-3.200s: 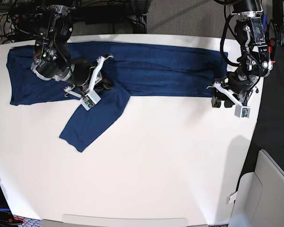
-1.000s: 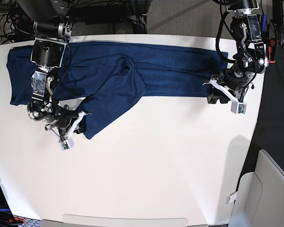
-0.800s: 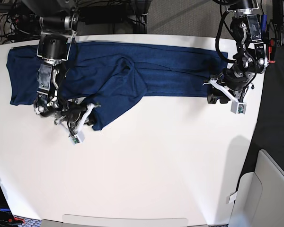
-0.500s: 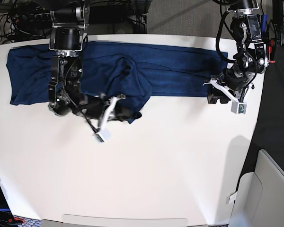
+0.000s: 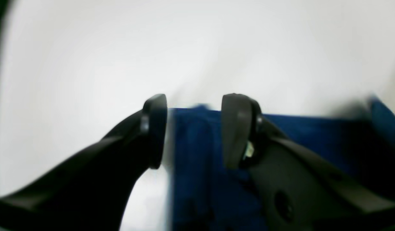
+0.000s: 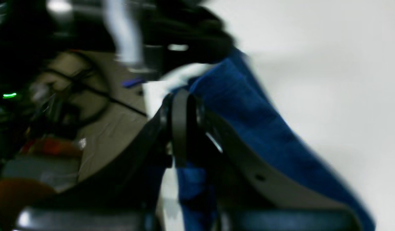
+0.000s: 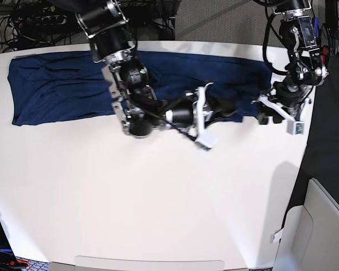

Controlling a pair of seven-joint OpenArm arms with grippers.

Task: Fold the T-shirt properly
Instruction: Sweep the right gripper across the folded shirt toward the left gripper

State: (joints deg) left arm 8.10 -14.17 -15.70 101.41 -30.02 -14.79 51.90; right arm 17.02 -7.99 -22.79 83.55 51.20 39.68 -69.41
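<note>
Base overhead; wrist views close, sharing T-shirt (image 7: 56,84).

T-shirt (image 7: 56,90) along table's (image 7: 158,214) far edge

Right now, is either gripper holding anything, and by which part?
The right gripper pinches a fold of the shirt; which part is unclear. The left gripper stands open astride its edge, gripping nothing.

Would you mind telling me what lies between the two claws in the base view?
In the base view, only the T-shirt and bare white table lie between the right claw and left claw.
</note>
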